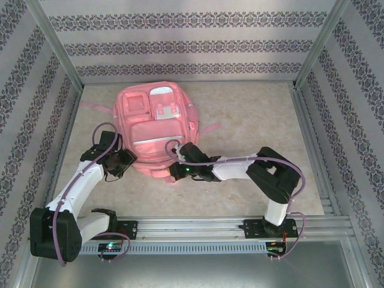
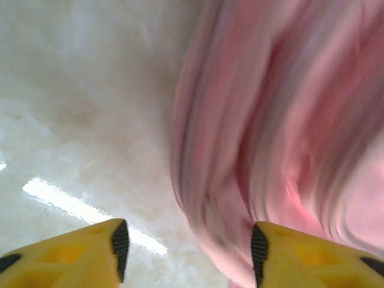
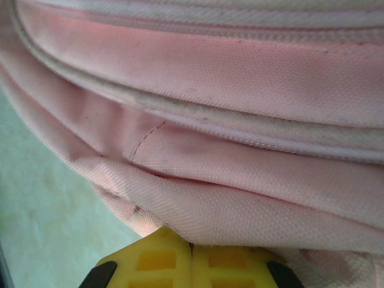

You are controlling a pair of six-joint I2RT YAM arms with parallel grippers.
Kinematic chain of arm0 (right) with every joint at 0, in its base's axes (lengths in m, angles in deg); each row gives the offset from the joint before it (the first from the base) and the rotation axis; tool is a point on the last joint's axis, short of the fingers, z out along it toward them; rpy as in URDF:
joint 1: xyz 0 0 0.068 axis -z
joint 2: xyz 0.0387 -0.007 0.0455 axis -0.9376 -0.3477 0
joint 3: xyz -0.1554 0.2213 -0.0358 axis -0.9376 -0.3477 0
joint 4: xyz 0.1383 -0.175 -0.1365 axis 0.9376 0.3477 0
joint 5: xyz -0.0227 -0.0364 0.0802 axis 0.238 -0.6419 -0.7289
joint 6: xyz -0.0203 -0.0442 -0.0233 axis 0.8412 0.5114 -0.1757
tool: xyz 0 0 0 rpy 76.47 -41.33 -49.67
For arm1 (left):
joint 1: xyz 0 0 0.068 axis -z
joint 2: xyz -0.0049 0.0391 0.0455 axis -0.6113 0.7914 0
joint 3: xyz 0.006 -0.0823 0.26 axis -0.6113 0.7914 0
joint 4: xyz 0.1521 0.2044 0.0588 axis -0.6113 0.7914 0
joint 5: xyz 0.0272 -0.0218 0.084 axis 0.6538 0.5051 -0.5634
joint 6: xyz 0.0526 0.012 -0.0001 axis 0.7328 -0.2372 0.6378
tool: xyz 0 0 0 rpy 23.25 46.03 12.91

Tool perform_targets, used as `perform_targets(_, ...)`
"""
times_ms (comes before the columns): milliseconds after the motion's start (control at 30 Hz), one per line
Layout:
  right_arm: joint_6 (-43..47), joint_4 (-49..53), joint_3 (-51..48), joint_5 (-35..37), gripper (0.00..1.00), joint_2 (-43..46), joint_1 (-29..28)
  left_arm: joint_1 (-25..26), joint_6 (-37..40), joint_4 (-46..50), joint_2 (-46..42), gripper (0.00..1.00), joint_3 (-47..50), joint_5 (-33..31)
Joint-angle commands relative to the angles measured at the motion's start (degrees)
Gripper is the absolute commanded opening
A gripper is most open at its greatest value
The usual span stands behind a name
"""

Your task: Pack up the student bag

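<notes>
- Found bag (image 1: 155,120) lying flat on surface (image 1: 258,114), pockets up, toward the far middle, its near end pointing at the arm bases.
- Noted left tool (image 1: 123,161) open at the bag's near left corner. In its wrist view, found fingers (image 2: 78,252) well apart, with blurred pink cloth just beside the right-hand one and not gripped.
- Noted right tool (image 1: 175,171) closed at the bag's near edge. In its wrist view, found the tips pressed together right under a fold of cloth. Could not tell whether any cloth was pinched.
- Judged the soft cloth the main risk: could slip, bunch up, or drag the whole bag along the surface under a one-sided pull, with nothing seen pinning it down.
- Judged a second risk: closing the left tool on the outer skin alone, or on several layers at once, would likely leave the opening shut. Found no clear seam or zip to aim at in the blurred left wrist view.
- Judged a third: both tools crowded at the same near edge, so could bump each other. Saw purple cables (image 1: 240,161) looping close to the bag, apt to snag on it.
- Saw straps (image 1: 95,107) trailing out to the left and right of the bag; could fold under it if dragged.
- Saw patterned walls (image 1: 180,45) and metal posts (image 1: 55,45) fencing the surface on three sides, and a rail (image 1: 198,225) along the near edge. Judged little room for a wide swing, least of all by the left wall.
</notes>
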Motion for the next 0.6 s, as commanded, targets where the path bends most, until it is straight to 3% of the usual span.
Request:
perform_targets(0,-6.83,-1.76,1.43,1.14,0.0,-5.47,-0.63,1.07,-4.23,2.57,-4.31,0.62,0.54,2.43)
perform_targets(233,-8.85,-2.48,6.24,-1.21,0.0,-9.35,-2.27,4.82,-10.9,-0.37,-6.3,0.67,2.85,2.21)
perform_targets(567,-10.16,-4.1,6.74,-1.55,0.0,-10.32,-2.86,5.81,-16.05,-13.29,2.33,0.58,5.95,2.33)
